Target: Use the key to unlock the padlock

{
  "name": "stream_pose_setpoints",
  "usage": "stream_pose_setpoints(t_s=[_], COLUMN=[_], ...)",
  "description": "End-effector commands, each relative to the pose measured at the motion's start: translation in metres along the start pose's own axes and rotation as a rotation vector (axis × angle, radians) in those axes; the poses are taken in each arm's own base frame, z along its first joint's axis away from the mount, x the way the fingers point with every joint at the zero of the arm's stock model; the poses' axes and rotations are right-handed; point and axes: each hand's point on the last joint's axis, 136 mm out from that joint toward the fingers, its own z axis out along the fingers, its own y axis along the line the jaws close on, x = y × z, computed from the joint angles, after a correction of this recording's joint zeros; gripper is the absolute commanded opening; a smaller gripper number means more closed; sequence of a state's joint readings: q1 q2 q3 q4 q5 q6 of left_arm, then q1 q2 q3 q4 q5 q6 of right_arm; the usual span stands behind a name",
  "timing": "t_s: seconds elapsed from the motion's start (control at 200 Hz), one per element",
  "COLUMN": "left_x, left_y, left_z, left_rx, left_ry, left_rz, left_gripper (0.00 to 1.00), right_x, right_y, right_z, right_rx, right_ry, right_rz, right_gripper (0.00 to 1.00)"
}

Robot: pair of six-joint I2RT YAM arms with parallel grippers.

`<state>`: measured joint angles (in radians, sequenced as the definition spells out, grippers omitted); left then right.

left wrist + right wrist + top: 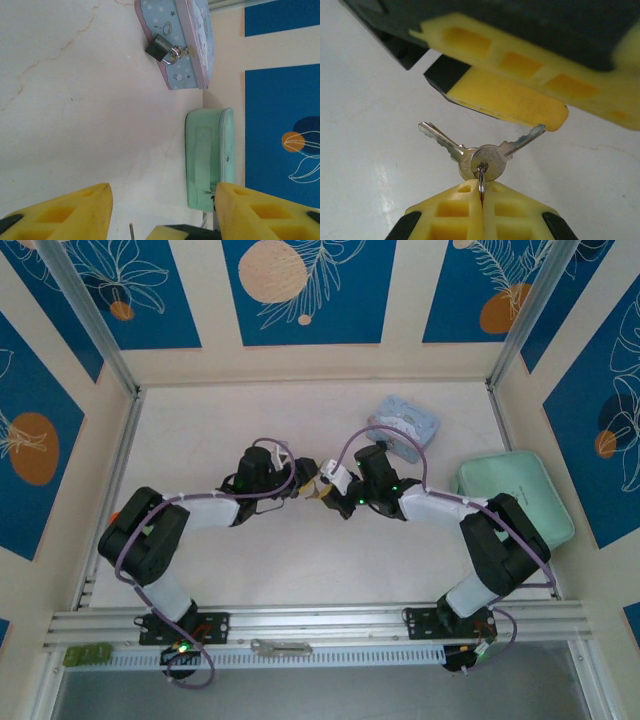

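Left gripper (164, 192) hung released at centre. Just right of it, right gripper (481, 196) pinched two keys (482, 161) joined on one ring. Far right, one padlock (161, 48) hung from the clasp of one blue tin (165, 20).

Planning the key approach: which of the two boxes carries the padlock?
The pale blue cartoon-printed tin: the padlock hangs at its front clasp. The mint-green case beside it shows no lock.
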<state>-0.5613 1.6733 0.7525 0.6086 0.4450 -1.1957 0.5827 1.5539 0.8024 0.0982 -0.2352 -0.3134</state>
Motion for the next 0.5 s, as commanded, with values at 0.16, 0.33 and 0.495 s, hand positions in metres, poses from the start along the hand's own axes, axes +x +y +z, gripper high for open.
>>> stream_pose_setpoints(t_s=[0.16, 0.33, 0.495], left_x=[0.0130, 0.0122, 0.0088], left_y=[0.0014, -0.0010, -0.0022], left_z=[0.0019, 0.0047, 0.0082], left_rx=[-0.041, -0.047, -0.050], left_ry=[0.059, 0.060, 0.055], left_rz=[0.032, 0.044, 0.052], left_gripper=[0.44, 0.35, 0.20], right_x=[-0.0181, -0.0233, -0.0218], right_y=[-0.0061, -0.0050, -0.0022], right_z=[-0.0026, -0.0025, -0.0023], right_rx=[0.031, 0.024, 0.014], right_ry=[-0.033, -0.047, -0.040], right_rz=[-0.076, -0.082, -0.088], right_gripper=[0.00, 0.00, 0.00])
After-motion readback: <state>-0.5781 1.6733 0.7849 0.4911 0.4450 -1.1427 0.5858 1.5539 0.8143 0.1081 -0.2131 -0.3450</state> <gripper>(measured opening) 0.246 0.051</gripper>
